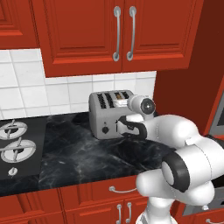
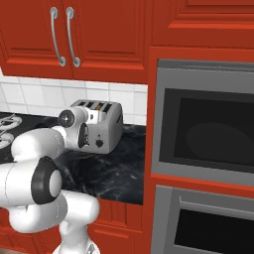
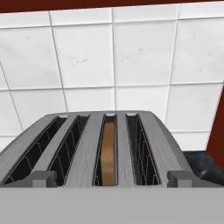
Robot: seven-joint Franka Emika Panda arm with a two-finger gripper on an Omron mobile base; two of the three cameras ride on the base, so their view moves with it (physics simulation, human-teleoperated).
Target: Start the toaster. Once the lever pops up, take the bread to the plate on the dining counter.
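Bread [image 3: 107,151] sits in the toaster [image 1: 106,114] slot, so with my gripper spread wide, I'd lower onto a front lever and press straight down.

Red wall cabinets [image 1: 118,33] above white tile backsplash [image 1: 26,89]; stove burners [image 1: 15,146] left; built-in oven [image 2: 206,131] right.

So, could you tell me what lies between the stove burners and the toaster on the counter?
Nothing: in the left base view, bare black marble counter separates the burners from the toaster.
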